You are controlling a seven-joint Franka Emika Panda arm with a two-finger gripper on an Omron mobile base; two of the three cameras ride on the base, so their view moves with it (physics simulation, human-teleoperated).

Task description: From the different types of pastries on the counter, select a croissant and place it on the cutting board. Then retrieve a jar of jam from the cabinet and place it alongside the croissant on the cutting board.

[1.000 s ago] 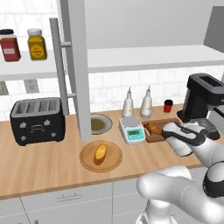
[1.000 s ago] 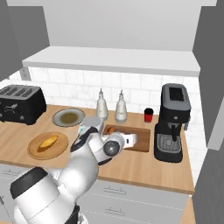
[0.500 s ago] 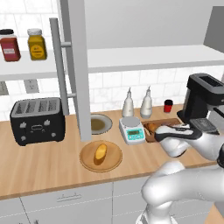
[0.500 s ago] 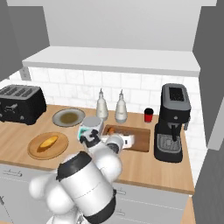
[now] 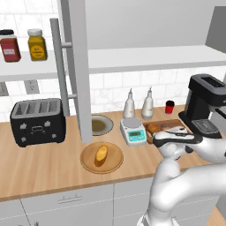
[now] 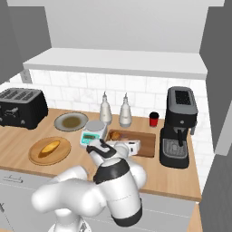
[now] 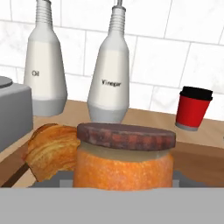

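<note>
The jar of jam (image 7: 122,164) sits on the cutting board (image 6: 144,146) right beside the croissant (image 7: 52,151), close in front of the gripper (image 5: 170,133). Can't tell if the jaws are gripping it. Oil bottle (image 7: 46,65), vinegar bottle (image 7: 110,72) and red cup (image 7: 192,108) behind.

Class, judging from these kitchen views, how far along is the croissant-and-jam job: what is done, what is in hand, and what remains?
Done: the croissant lies on the cutting board. In hand: the jar of jam sits right in front of the gripper over the board, close beside the croissant; whether the jaws still grip it or it rests on the board cannot be told. Left: releasing the jar, if needed, and drawing the arm back.
</note>
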